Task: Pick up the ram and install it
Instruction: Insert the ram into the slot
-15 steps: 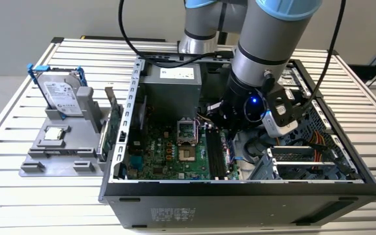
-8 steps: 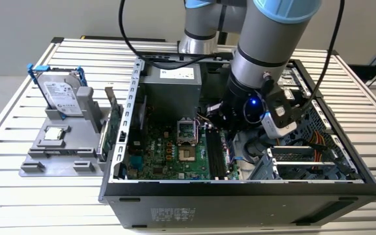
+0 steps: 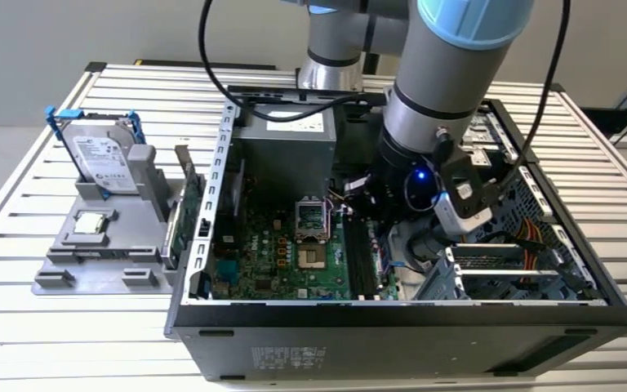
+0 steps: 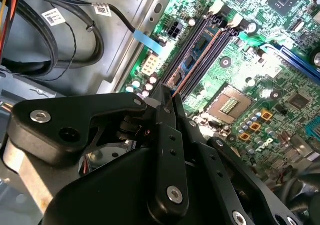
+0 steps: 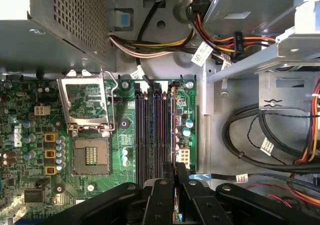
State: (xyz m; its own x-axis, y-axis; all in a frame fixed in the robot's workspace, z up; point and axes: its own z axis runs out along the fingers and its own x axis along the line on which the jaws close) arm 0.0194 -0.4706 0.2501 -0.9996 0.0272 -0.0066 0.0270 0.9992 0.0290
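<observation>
Between the fingertips of the gripper [image 5: 175,168] the ram [image 5: 173,130] stands on edge at the outermost of the slots [image 5: 150,130], on the side away from the socket [image 5: 92,155]. The jaws look clamped about the middle of its length, one finger on each flat face. Its long axis runs straight away from the jaws, in line with the slots and with the board's edge. So the relation that counts is the stick's lower edge against that one slot, along the full length.

The first wrist view looks nearly straight down and shows the ram only as a thin line. It gives the line-up with the slot well but nothing of height. The second wrist view looks along the stick at a slant. There the ram [image 4: 196,52] shows a face and chips, and it appears to be still held above the slots. Whether the far clips are closed, I cannot tell.

In the exterior view the arm [image 3: 444,106] reaches down into the open case [image 3: 401,314] at centre right of the frame. At the exterior view's left a drive [image 3: 107,159] stands on a grey holder, well apart from the work.
</observation>
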